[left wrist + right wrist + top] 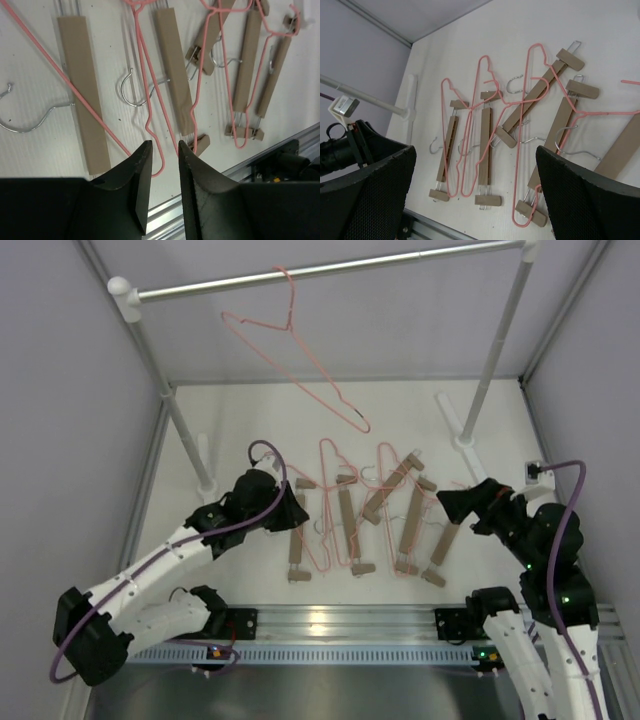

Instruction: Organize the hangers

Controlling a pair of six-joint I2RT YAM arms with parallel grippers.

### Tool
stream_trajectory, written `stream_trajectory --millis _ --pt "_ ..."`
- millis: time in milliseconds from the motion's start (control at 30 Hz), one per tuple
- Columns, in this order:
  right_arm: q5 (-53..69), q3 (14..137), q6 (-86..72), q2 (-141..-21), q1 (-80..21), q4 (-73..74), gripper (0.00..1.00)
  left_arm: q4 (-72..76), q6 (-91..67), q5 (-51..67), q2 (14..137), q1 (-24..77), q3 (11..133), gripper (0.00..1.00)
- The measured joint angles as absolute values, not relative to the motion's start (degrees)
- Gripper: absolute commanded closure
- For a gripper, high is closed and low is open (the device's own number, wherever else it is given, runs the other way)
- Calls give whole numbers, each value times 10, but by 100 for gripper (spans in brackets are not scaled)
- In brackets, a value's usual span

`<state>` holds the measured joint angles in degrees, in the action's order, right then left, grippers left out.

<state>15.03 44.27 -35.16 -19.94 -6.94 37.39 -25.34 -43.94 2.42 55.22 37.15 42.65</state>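
Silver rail (330, 268) runs across the top on two white posts, left (165, 390) and right (497, 350), with white corner joints. Each post stands in a flat white foot (203, 465) on the white counter (250, 410). Aluminium extrusion (340, 620) along the near edge. Grey walls (50, 390) on both sides and behind.

The left tool (165, 167) is seen narrowly parted above pink wire hangers (50, 58) laid across wooden hangers (75, 50) on the worktop (30, 75).

Overlapping hangers (346, 515) crowding table (410, 410) centre, bare strip behind, rail (400, 260) overhead, white posts (172, 405) flanking
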Motion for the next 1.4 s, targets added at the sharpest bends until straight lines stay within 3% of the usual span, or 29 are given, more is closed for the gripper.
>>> stream_trajectory --millis 333,1100,1400 --pt "150 443 -356 -222 -69 374 1 -252 -438 -72 693 521 432 67" --pt "151 444 -354 -232 -69 374 1 -210 -403 -147 916 527 523 68" --pt "152 444 -350 -238 -69 375 1 -208 -403 -158 933 527 528 77"
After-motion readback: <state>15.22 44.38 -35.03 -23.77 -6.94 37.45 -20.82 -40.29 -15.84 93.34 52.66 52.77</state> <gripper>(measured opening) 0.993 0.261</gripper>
